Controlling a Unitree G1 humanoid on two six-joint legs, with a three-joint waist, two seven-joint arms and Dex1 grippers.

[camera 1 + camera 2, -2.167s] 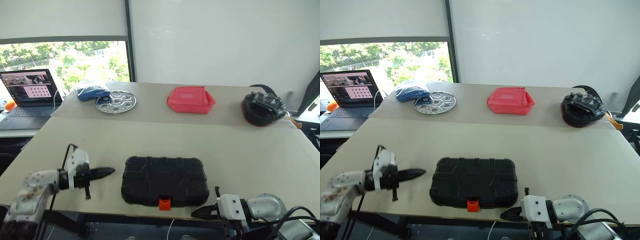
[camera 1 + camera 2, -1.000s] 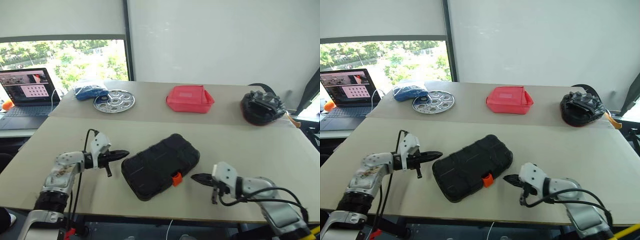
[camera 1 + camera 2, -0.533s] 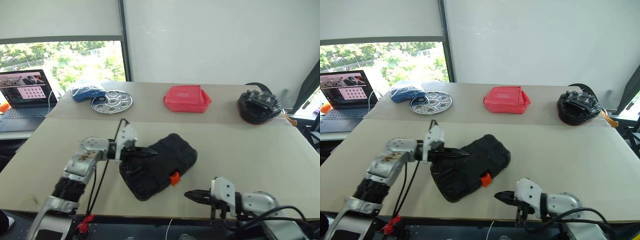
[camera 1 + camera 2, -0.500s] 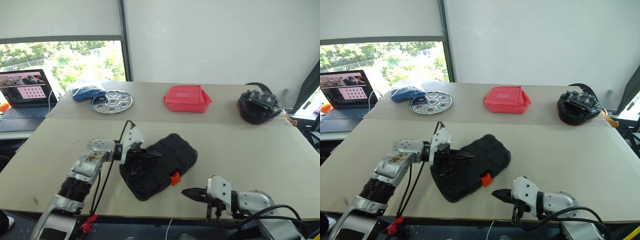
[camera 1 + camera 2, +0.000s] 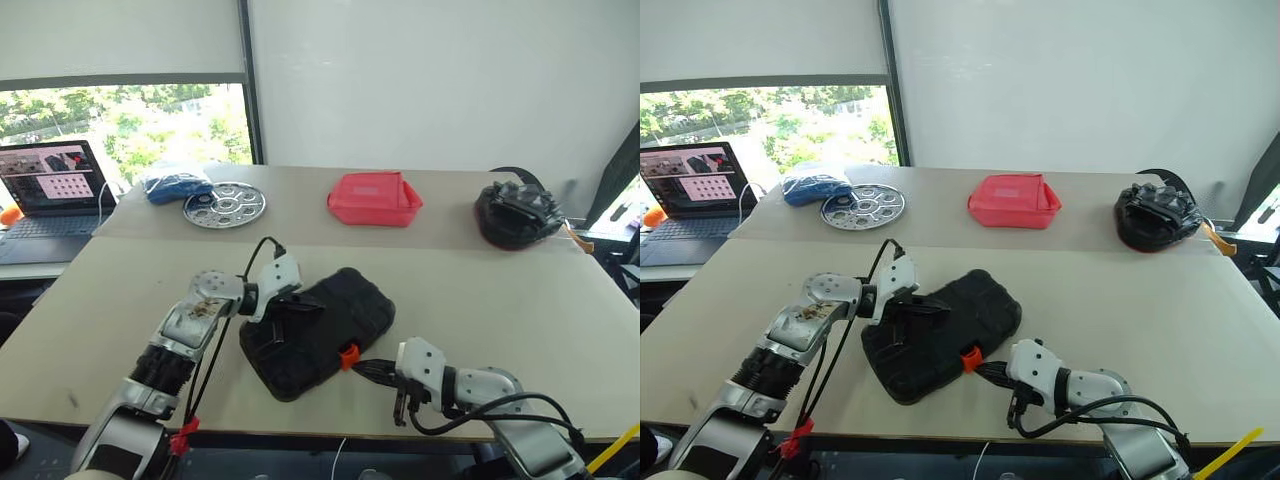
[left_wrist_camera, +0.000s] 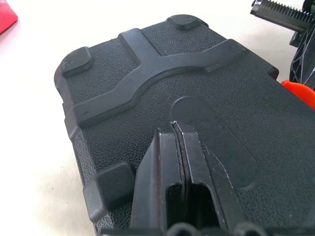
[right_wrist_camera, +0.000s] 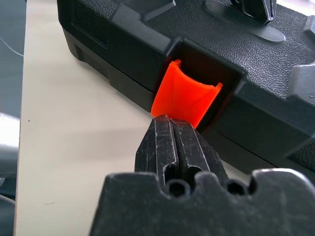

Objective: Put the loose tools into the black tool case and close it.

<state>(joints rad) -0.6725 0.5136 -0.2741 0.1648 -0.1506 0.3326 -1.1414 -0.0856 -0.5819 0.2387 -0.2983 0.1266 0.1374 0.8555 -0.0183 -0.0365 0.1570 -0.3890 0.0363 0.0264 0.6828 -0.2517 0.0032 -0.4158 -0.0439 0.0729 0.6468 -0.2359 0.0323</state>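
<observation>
Case: black tool case (image 5: 318,330) closed, askew on bench (image 5: 520,300).
My left tool (image 5: 312,306): closed, on lid.
My right tool (image 7: 173,129): closed, tips at orange latch (image 7: 186,98).

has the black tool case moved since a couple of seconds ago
Yes. The black tool case lay square to the table's near edge, orange latch facing the robot; now it lies turned aslant, its latch toward the right end effector.

Flat black plastic clamshell tool case (image 5: 318,330), rounded corners, pebbled lid with raised ribs and corner pads. Closed. Lying flat on the beige desk (image 5: 500,290) near its front edge, turned askew to that edge. Small orange latch (image 7: 186,98) set in a recess on the front side, facing front-right.
</observation>
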